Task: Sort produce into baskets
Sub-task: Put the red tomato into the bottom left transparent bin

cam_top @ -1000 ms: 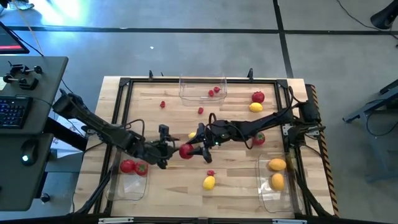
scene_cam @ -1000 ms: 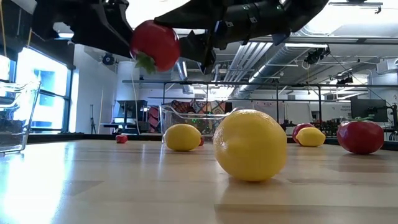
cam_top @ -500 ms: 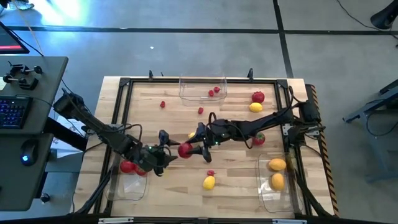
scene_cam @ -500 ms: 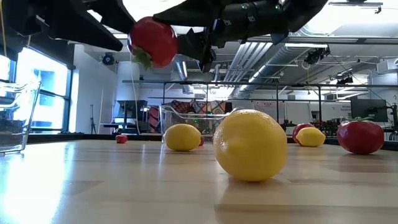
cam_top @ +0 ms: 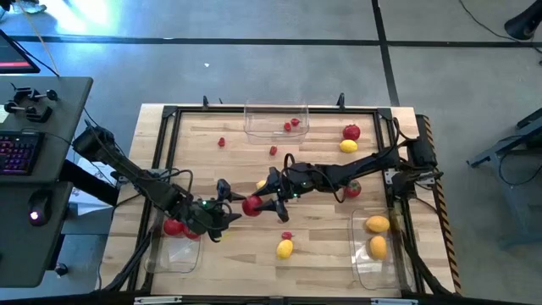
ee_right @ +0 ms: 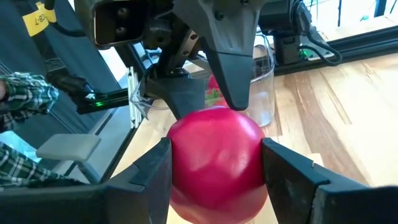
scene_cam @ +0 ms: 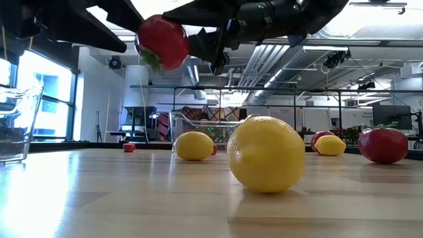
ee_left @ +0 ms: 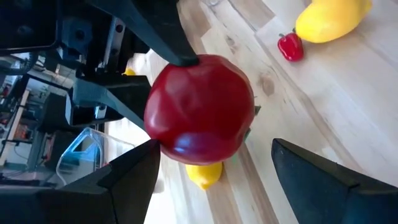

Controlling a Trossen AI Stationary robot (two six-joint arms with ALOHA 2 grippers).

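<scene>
The right gripper (cam_top: pixel 259 205), stretched toward the bench's middle, clasps a round red tomato (cam_top: pixel 251 205); the left gripper (cam_top: pixel 227 213) beside it is spread wide. A clear plastic bin (cam_top: pixel 172 251) at the left edge holds two tomatoes.

Tomato between my two grippers, mid-table

My right gripper (cam_top: pixel 257 204) holds the tomato (cam_top: pixel 251 204) above the table (cam_top: pixel 322 246); my left gripper (cam_top: pixel 227 212) sits just beside it, fingers apart.

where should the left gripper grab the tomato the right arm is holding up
The tomato is held above the table by the right gripper, whose fingers press two opposite sides. The left gripper faces it, open. Probably best: close the left fingers on the round middle across the free sides, coming level from the left arm's side, clear of the right fingers.
</scene>
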